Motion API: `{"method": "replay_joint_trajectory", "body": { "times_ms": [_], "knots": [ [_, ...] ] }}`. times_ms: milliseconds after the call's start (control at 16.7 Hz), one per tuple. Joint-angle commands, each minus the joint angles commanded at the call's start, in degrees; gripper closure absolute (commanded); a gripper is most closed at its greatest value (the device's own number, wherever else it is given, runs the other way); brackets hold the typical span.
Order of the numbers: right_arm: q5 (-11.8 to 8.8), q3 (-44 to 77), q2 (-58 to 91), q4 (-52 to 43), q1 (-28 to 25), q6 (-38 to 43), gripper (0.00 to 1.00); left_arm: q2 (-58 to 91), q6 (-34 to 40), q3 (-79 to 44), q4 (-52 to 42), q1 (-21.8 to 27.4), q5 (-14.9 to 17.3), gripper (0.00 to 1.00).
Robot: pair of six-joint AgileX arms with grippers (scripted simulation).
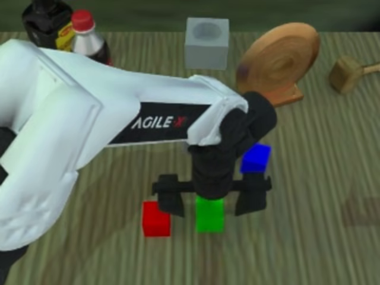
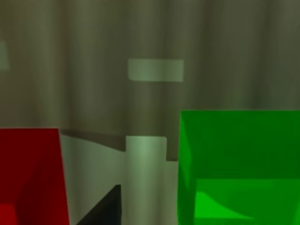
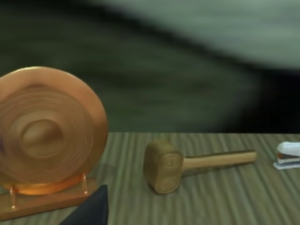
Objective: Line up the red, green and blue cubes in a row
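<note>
My left gripper [image 1: 210,206] hangs open over the near middle of the table, its two dark fingers standing wide on either side of the green cube [image 1: 209,216]. The green cube rests on the table and neither finger touches it. The red cube [image 1: 156,219] sits just to its left, a small gap away. The blue cube [image 1: 256,158] lies behind and to the right, out of line with the other two. The left wrist view shows the red cube [image 2: 28,178], the green cube [image 2: 239,164] and one fingertip [image 2: 105,211]. My right gripper [image 3: 150,221] is parked out of the top view, open and holding nothing.
At the back stand a pale grey block with a round hollow [image 1: 206,43], a wooden disc on a stand [image 1: 279,59], a wooden mallet [image 1: 347,72], a red-capped bottle [image 1: 89,38] and a dark bottle [image 1: 47,22]. A stapler [image 3: 287,155] lies beyond the mallet.
</note>
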State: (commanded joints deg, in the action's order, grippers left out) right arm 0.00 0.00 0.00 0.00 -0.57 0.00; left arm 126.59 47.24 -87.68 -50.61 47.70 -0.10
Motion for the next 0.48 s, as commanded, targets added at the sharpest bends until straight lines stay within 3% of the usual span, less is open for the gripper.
{"method": "replay_joint_trajectory", "body": {
  "times_ms": [480],
  "knots": [
    [0.0,0.0,0.0,0.0,0.0,0.0,0.0,-0.8,0.3,-1.8,-2.4,-0.3,0.0,0.0]
  ]
}}
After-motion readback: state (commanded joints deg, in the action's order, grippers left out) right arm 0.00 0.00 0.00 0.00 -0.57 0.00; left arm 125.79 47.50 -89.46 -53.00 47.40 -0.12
